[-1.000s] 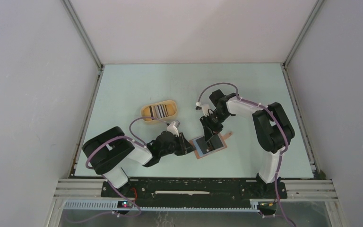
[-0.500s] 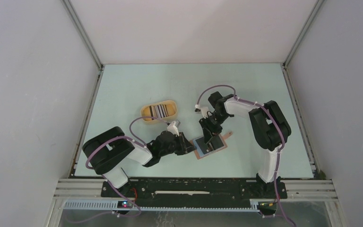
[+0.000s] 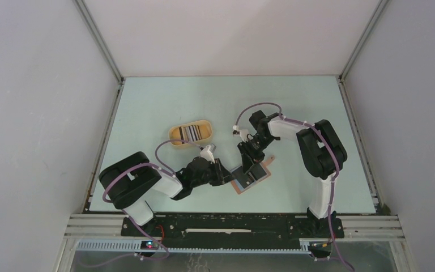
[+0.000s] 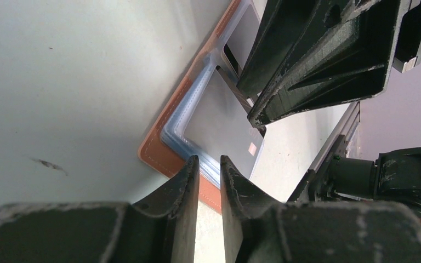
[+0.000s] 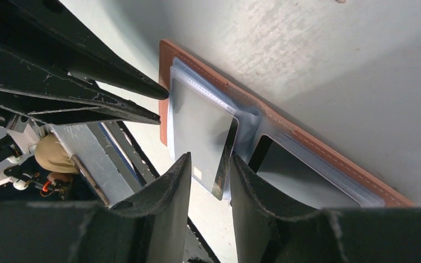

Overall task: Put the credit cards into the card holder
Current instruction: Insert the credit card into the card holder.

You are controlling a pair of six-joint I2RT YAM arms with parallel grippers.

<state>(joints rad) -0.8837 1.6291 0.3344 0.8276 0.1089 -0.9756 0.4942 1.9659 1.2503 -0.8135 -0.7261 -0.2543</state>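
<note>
The reddish-brown card holder (image 3: 264, 173) lies open on the table, its blue-grey pockets facing up. A grey credit card (image 5: 200, 131) sits partly in one pocket, one corner sticking out. My right gripper (image 5: 209, 159) is open and straddles that corner, with a gap showing on one side. A second card (image 5: 301, 175) lies in the neighbouring pocket. My left gripper (image 4: 209, 160) is at the holder's brown edge (image 4: 159, 159), jaws narrowly apart with nothing between them. In the top view the left gripper (image 3: 230, 177) and right gripper (image 3: 248, 170) meet over the holder.
A yellow oval tray (image 3: 173, 136) holding more cards (image 3: 191, 132) stands behind and left of the holder. The holder's snap tab (image 3: 272, 161) sticks out at its far right. Grey walls enclose the table.
My right gripper has shifted slightly nearer. The left arm has barely moved.
</note>
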